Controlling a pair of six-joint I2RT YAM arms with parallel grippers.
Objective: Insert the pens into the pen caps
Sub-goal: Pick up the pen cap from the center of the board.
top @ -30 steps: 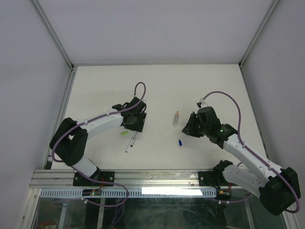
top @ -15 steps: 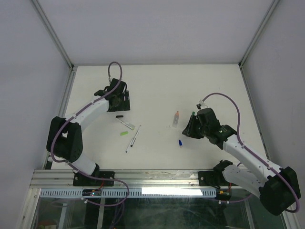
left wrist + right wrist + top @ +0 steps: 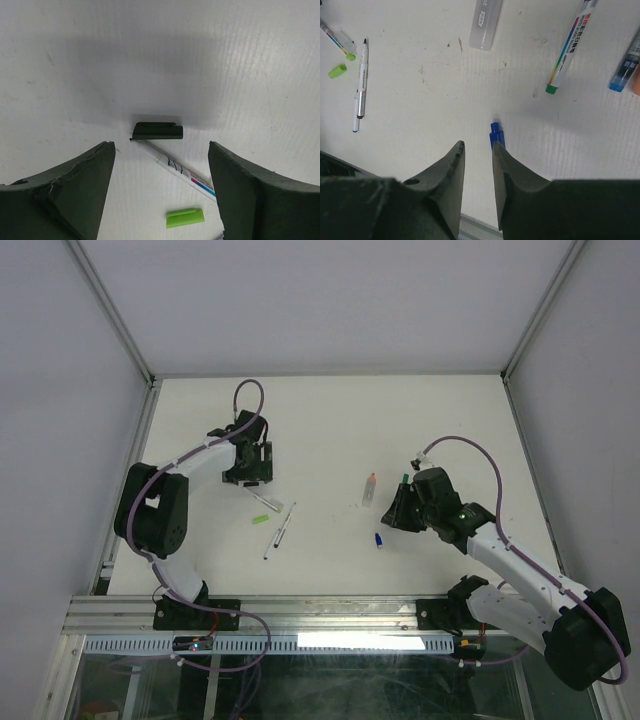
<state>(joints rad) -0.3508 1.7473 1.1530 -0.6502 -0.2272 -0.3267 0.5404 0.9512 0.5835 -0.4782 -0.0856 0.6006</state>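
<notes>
Two grippers are empty, so no pen is going into a cap yet; I judge the step in hand to be a pickup on the left side of the table. Left gripper hangs over the black cap, its fingers spread wide and touching nothing. That cap lies flat. A white-barrelled pen has its tip right at the cap's near edge, though I cannot tell whether they touch, and it runs off to the near right. A green cap lies just beside that pen. The next move calls for coming straight down, straddling the black cap alone and closing without nudging the pen. Right gripper keeps a narrow gap with bare table showing through it. A blue cap lies just beyond its fingertips, untouched.
</notes>
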